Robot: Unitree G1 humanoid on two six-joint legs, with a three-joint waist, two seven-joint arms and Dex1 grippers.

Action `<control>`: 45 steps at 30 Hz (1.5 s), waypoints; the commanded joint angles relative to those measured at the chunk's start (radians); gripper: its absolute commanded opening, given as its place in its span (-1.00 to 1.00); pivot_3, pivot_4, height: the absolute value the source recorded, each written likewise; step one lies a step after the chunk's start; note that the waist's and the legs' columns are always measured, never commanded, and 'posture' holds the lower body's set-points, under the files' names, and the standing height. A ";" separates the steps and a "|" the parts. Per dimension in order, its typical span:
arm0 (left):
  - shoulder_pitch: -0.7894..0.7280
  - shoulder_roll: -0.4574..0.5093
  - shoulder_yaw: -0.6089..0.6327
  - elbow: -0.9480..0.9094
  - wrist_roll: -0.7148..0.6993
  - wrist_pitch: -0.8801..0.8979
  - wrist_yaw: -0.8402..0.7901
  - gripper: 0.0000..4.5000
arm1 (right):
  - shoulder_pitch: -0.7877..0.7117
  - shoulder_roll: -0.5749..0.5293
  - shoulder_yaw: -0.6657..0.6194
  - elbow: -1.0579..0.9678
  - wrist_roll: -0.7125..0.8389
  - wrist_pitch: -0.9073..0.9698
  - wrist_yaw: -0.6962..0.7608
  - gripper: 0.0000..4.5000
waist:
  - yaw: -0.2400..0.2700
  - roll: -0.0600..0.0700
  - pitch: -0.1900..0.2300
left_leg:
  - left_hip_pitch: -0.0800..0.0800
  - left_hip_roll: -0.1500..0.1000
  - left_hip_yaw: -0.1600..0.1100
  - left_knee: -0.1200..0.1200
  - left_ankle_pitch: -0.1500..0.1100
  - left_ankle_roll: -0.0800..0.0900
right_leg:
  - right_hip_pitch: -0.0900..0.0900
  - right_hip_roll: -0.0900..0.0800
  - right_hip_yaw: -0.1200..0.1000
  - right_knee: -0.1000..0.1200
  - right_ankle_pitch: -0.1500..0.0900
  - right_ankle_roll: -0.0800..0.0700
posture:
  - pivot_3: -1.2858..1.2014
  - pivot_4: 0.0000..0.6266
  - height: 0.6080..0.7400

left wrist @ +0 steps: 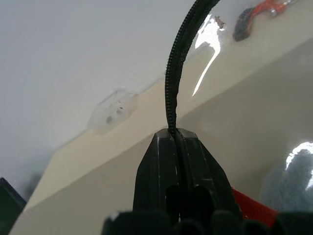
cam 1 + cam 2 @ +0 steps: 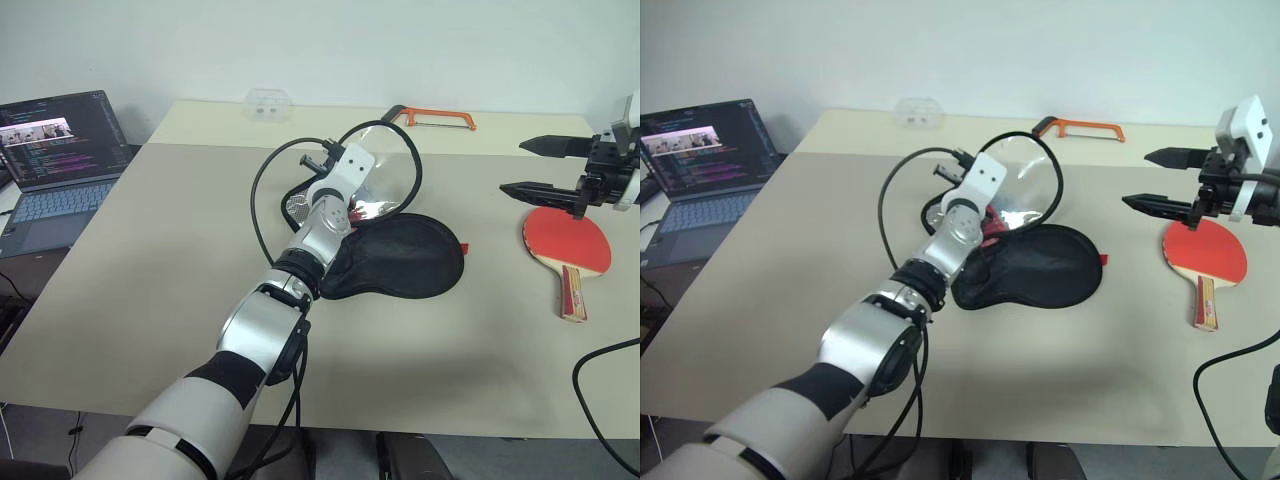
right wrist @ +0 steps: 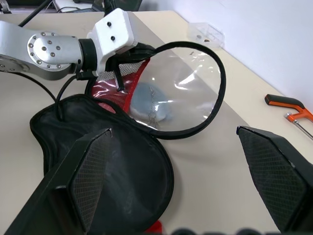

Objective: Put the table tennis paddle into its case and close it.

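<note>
Left gripper pinching floppy case flap's zip edge, right gripper spread over the stiff, light paddle — grab its handle.

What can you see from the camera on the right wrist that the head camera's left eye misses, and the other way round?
Right wrist view alone: a close look under the case's lifted clear flap, with red lining, black mesh and a grey round patch. Left eye view alone: the table tennis paddle lying on the table beneath the open right gripper, and a laptop. Both: the left gripper pinching the flap's edge, the orange hacksaw, and a clear box.
</note>
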 commanded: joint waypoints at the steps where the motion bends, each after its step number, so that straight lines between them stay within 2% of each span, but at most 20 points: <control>1: -0.019 -0.038 -0.016 0.001 0.002 -0.024 -0.028 -0.99 | -0.024 -0.009 -0.028 -0.036 0.019 0.006 -0.005 1.00 | 0.000 0.000 0.000 | 0.000 0.000 0.000 0.000 0.000 0.000 | 0.000 0.000 0.000 0.000 0.000 0.000 | 0.03 -0.52 1.00; 6: 0.056 -0.055 -0.038 -0.059 -0.005 -0.008 -0.162 -0.99 | -0.004 -0.012 -0.030 -0.050 0.023 0.023 -0.006 1.00 | -0.002 0.000 0.000 | 0.000 0.000 0.001 0.000 0.000 0.000 | 0.000 0.000 0.000 0.000 0.000 0.000 | 0.03 -0.52 1.00; 9: 0.102 -0.016 -0.048 -0.126 -0.002 0.000 -0.223 -0.70 | 0.007 0.004 -0.021 -0.060 0.012 0.040 -0.034 1.00 | -0.004 0.000 0.000 | 0.001 0.000 0.002 0.000 0.000 0.000 | 0.000 0.000 0.002 0.001 0.000 0.000 | 0.03 -0.52 1.00; 17: 0.085 0.083 -0.087 -0.201 0.048 0.002 -0.263 0.56 | 0.005 0.066 0.013 -0.071 -0.025 0.101 -0.155 1.00 | -0.002 0.000 0.000 | 0.002 0.000 0.002 0.000 0.000 0.000 | 0.000 0.000 0.002 0.002 0.000 0.000 | 0.03 -0.52 1.00; 19: 0.086 0.115 -0.100 -0.263 0.052 0.003 -0.326 0.86 | 0.002 0.084 0.032 -0.088 -0.042 0.198 -0.231 1.00 | -0.002 0.000 0.000 | 0.002 0.000 0.003 0.000 0.000 0.000 | 0.000 0.000 0.002 0.001 0.000 0.000 | 0.03 -0.52 1.00; 22: 0.115 0.150 -0.097 -0.413 0.028 0.030 -0.426 0.86 | 0.000 0.120 0.042 -0.130 -0.042 0.376 -0.346 1.00 | -0.003 0.000 0.000 | 0.000 0.001 0.003 0.000 0.000 -0.001 | -0.002 0.000 0.003 0.002 0.000 0.000 | 0.03 -0.52 1.00; 26: 0.209 0.219 -0.107 -0.735 -0.029 0.162 -0.675 0.86 | 0.020 0.177 0.020 -0.200 -0.024 0.601 -0.491 1.00 | -0.005 0.001 -0.001 | -0.003 0.002 0.005 0.000 0.001 -0.001 | -0.007 0.000 0.003 0.003 0.000 0.000 | 0.03 -0.52 1.00; 31: 0.361 0.414 -0.110 -1.097 -0.136 0.317 -1.036 0.86 | 0.109 0.209 -0.005 -0.320 0.015 0.797 -0.572 1.00 | -0.010 0.002 -0.001 | -0.010 0.009 0.005 0.000 0.001 -0.002 | -0.015 0.002 0.003 0.007 0.000 0.000 | 0.03 -0.52 1.00; 34: 0.425 0.517 -0.076 -1.214 -0.240 0.366 -1.193 0.86 | 0.154 0.222 0.010 -0.345 0.010 0.822 -0.611 1.00 | -0.010 0.002 -0.001 | -0.010 0.014 0.007 0.002 0.002 -0.003 | -0.015 0.004 0.003 0.009 0.000 0.000 | 0.03 -0.52 1.00; 38: 0.526 0.659 0.012 -1.290 -0.384 0.285 -1.365 0.86 | 0.182 0.279 0.007 -0.335 -0.010 0.820 -0.687 1.00 | -0.012 0.002 -0.001 | -0.010 0.014 0.006 0.006 0.002 -0.002 | -0.015 0.005 0.003 0.011 0.000 0.000 | 0.03 -0.52 1.00; 40: 0.586 0.724 0.055 -1.334 -0.467 0.301 -1.450 0.86 | 0.183 0.305 0.004 -0.322 -0.018 0.813 -0.720 1.00 | -0.018 0.002 -0.001 | -0.010 0.014 0.006 0.007 0.002 -0.002 | -0.015 0.005 0.003 0.012 0.000 0.000 | 0.03 -0.52 1.00; 45: 0.738 0.881 0.177 -1.493 -0.776 0.503 -1.667 0.86 | 0.177 0.344 0.000 -0.279 -0.019 0.800 -0.762 1.00 | -0.027 0.002 -0.001 | -0.011 0.014 0.005 0.008 0.001 -0.002 | -0.015 0.006 0.002 0.013 0.000 0.000 | 0.03 -0.52 1.00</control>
